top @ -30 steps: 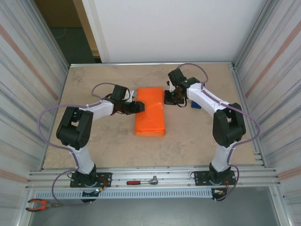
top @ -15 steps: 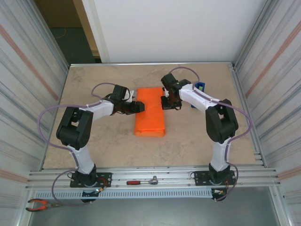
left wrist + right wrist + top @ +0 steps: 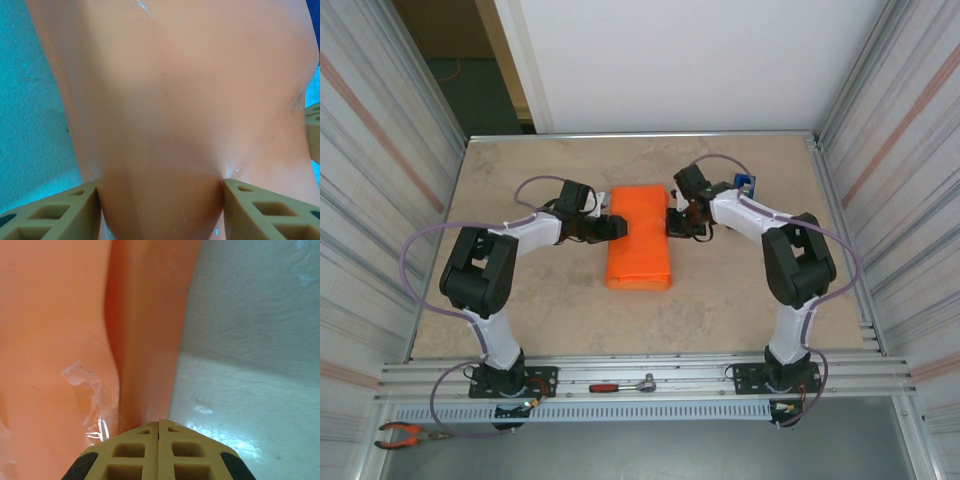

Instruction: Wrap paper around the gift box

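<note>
My right arm had lowered, and my right end effector [image 3: 677, 222] had come down to the right edge of the parcel. My left arm had not moved.

The big sheet of thin bright orange paper [image 3: 640, 240] lay folded into a long parcel in the middle of the pale stone-look tabletop [image 3: 520, 300]. I guessed the small pink gift box was inside it, but I could not see it.

My left end effector [image 3: 160, 200] was clamped on a fold of the paper at the left side. My right end effector [image 3: 159, 427] had its two fingers pressed together, with the tips against the parcel's right side, close to a strip of shiny clear tape [image 3: 85, 385].

If I pushed too hard with the right tips, the parcel could slide or the tape could peel up. If I pulled with the left, the thin paper could rip or crumple, and the fold could pop open.

Both arms were bent at the elbow and reached in low, one from each side. The small blue tape dispenser [image 3: 744, 184] sat behind my right arm.
</note>
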